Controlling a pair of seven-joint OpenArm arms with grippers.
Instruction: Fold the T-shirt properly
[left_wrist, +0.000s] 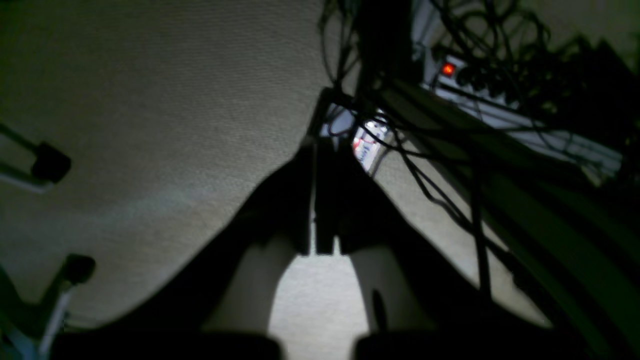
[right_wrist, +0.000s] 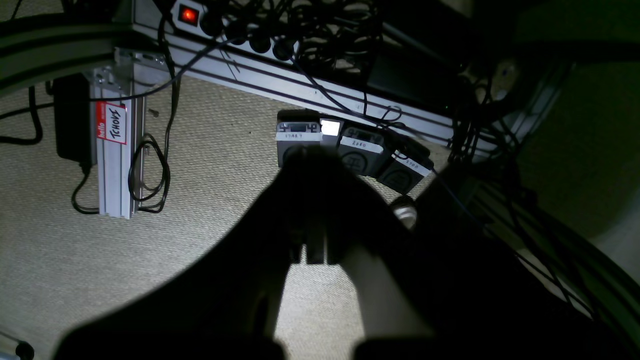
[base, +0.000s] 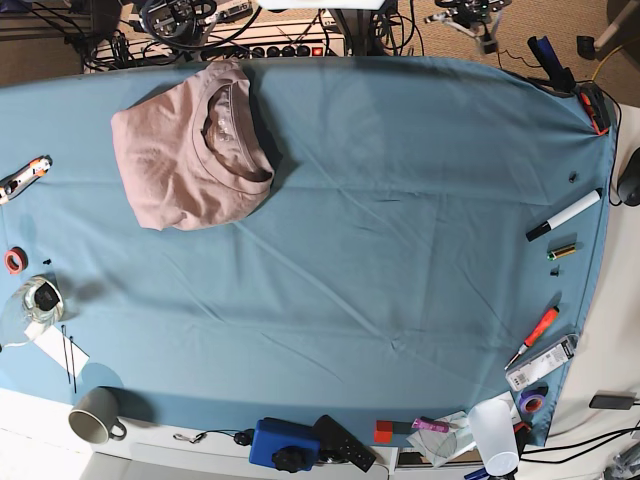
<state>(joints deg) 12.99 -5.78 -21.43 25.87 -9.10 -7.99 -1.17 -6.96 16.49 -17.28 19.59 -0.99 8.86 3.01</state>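
The T-shirt (base: 195, 150) is seen bunched at the table's (base: 400, 250) far edge, nr the collar side. Both claws, left gripper (left_wrist: 320, 240) and right gripper (right_wrist: 312, 250), are closed, empty, parked below table level. Risk: layers grabbed together, or cloth pushed off edge.

T-shirt (base: 190, 160) on table cloth (base: 380, 250), far-left (bunched) | marker (base: 563, 215) at right edge | mug (base: 95, 415) near-left

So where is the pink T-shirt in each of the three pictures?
Base view: the T-shirt lies bunched on the blue cloth, upper left, collar showing.
Left wrist view: not in it; only carpet and cables under the table.
Right wrist view: not in it; carpet and cables too.
Shared landmark: the power strip with the red light.
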